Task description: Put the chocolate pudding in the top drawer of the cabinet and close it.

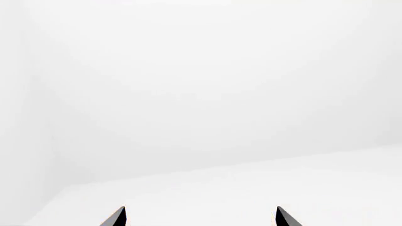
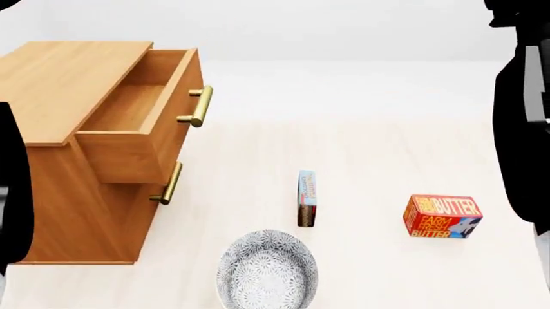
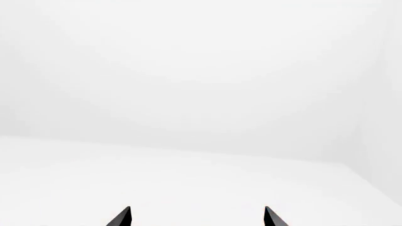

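The chocolate pudding [image 2: 307, 197], a thin light blue and red box with a dark brown end, stands on edge on the pale table, right of the cabinet. The orange-brown cabinet [image 2: 60, 84] stands at the left. Its top drawer [image 2: 142, 116] is pulled open and looks empty, with a brass bar handle [image 2: 199, 107] on its front. The lower drawer's handle [image 2: 170, 183] shows beneath it. My left gripper [image 1: 199, 217] is open with nothing between its tips, facing blank white. My right gripper [image 3: 196, 217] is open the same way. Only dark arm parts show at the head view's edges.
A red-orange butter box [image 2: 442, 216] lies to the right of the pudding. A grey patterned bowl [image 2: 266, 270] sits near the table's front edge, just in front of the pudding. My right arm [image 2: 520, 116] hangs along the right side, my left arm [image 2: 13, 193] at the left.
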### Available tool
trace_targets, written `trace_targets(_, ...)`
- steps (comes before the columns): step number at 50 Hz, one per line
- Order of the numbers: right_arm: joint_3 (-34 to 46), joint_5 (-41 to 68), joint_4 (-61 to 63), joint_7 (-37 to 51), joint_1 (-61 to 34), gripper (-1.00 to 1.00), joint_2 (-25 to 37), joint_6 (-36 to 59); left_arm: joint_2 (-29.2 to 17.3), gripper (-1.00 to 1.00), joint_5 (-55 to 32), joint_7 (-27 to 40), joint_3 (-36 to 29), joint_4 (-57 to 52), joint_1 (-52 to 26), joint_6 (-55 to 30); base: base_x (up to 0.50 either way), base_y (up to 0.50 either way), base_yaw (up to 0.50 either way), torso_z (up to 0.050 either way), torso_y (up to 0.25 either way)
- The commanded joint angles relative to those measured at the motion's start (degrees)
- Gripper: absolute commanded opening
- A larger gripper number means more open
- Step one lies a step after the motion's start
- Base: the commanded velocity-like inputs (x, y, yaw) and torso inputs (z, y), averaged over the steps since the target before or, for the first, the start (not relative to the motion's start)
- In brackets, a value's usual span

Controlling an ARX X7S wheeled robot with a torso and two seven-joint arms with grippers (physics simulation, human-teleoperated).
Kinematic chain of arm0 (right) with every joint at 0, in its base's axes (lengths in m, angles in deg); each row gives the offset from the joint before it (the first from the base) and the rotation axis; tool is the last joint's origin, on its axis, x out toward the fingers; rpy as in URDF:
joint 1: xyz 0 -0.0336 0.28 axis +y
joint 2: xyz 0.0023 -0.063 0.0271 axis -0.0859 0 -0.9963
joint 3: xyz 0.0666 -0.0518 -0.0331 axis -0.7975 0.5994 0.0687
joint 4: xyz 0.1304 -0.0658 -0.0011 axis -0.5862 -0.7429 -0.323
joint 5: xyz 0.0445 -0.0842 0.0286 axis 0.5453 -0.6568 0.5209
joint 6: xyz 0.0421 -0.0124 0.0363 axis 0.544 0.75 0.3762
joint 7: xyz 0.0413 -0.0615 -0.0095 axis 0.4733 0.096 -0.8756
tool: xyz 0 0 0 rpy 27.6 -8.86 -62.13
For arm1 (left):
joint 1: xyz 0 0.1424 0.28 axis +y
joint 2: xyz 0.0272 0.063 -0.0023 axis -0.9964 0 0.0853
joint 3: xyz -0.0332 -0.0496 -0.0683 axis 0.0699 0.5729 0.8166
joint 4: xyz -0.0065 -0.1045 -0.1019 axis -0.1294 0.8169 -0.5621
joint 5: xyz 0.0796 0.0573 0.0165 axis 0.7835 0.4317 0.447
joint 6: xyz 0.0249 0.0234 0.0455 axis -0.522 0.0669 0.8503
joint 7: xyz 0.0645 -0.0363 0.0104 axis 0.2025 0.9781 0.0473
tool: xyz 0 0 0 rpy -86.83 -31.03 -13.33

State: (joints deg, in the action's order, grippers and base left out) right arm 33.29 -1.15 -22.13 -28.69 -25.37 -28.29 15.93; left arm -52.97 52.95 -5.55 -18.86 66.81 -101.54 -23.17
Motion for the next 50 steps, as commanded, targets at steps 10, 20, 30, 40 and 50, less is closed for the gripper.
trace_targets(10,-0.24,0.02,0.01,-0.32,0.92,1.0,-0.07,0.53,3.23,1.0,0.7,-8.62,-5.89,22.23,-10.85,1.91,0.0,0.0,0.0,0.0,0.0)
trace_targets(20,-0.23,0.02,0.63,-0.69,1.54,1.0,0.3,0.88,5.42,1.0,0.93,-12.5,-8.32,27.91,-11.38,4.67,0.0,0.0,0.0,0.0,0.0)
trace_targets(30,-0.22,0.08,1.13,-0.79,2.23,1.0,0.44,1.0,7.75,1.0,2.6,-13.15,-10.17,36.84,-14.05,8.35,0.0,0.0,0.0,0.0,-0.051)
trace_targets(40,-0.19,0.07,0.61,-0.74,2.7,1.0,0.42,0.4,9.02,1.0,3.35,-13.55,-10.99,42.69,-14.85,10.51,0.0,0.0,0.0,0.0,-0.151)
trace_targets(50,-0.07,0.01,0.85,-0.84,3.47,1.0,0.52,0.44,9.84,1.0,3.18,-13.72,-11.09,45.47,-13.67,9.76,0.0,0.0,0.0,0.0,0.0)
